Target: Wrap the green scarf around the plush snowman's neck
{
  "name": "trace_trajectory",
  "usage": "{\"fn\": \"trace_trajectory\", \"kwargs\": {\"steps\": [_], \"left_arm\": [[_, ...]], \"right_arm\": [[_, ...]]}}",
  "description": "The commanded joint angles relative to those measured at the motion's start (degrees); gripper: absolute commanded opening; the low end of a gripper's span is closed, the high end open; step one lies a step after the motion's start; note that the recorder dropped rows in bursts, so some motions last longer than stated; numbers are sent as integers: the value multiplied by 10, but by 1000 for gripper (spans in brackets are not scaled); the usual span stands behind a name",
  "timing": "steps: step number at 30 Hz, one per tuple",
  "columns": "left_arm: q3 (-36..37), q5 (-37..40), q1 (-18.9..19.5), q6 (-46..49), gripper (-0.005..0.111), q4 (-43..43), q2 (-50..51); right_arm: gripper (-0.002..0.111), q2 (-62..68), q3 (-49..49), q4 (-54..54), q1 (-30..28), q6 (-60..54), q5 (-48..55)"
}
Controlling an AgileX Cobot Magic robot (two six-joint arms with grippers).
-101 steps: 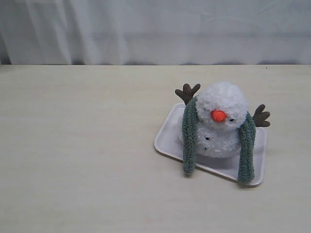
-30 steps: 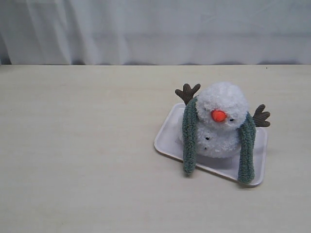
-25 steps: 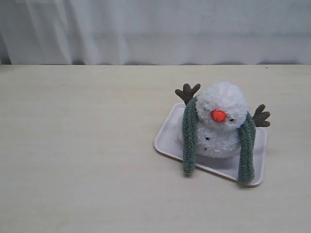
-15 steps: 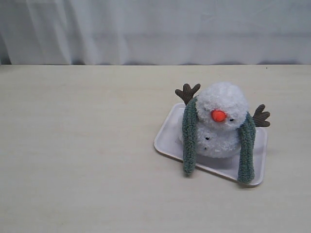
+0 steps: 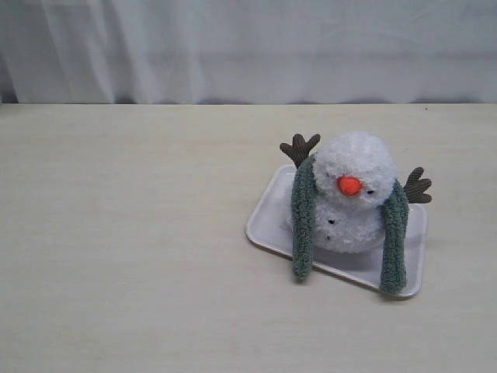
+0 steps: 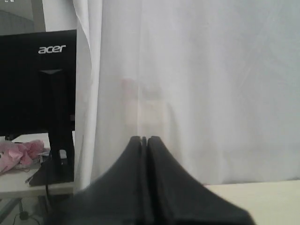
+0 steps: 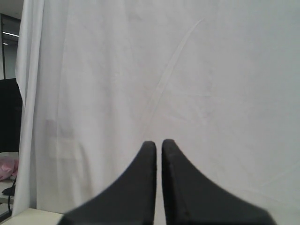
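Big white pleated curtain (image 5: 248, 47) hangs across the back. Below it, a pale wood-grain worktop (image 5: 124, 233) fills most of the exterior view. Right of the middle there's a flat white rectangular plastic tray (image 5: 268, 214) sitting at an angle on it. The fluffy white two-ball plush snowman (image 5: 353, 167) sits upright on that tray, orange nose toward the camera, brown twig arms sticking out on both sides. The fuzzy ribbed grey-green scarf (image 5: 303, 217) goes over its shoulders behind the head. Both ends hang straight down the front, one on each side of the body, not crossed. One end flops over the tray's near rim onto the worktop, and the other stops right at the rim. Both black hands are facing the curtain. The left hand (image 6: 144, 139) has its jaws pressed together with nothing between them. The right hand (image 7: 159, 143) is closed too, down to a thin slit, and empty.
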Motion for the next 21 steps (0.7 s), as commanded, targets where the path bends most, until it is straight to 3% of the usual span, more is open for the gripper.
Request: {"fn": "trace_trajectory", "kwargs": {"steps": [1, 9, 11, 21], "left_arm": [[65, -14, 0, -2, 0, 6, -3], [191, -40, 0, 1, 0, 16, -3], [191, -66, 0, 1, 0, 16, -3], [191, 12, 0, 3, 0, 26, -3]], "right_arm": [[4, -2, 3, -3, 0, 3, 0], [4, -2, 3, -3, 0, 3, 0], [4, -2, 3, -3, 0, 3, 0], [4, -2, 3, -3, 0, 3, 0]]}}
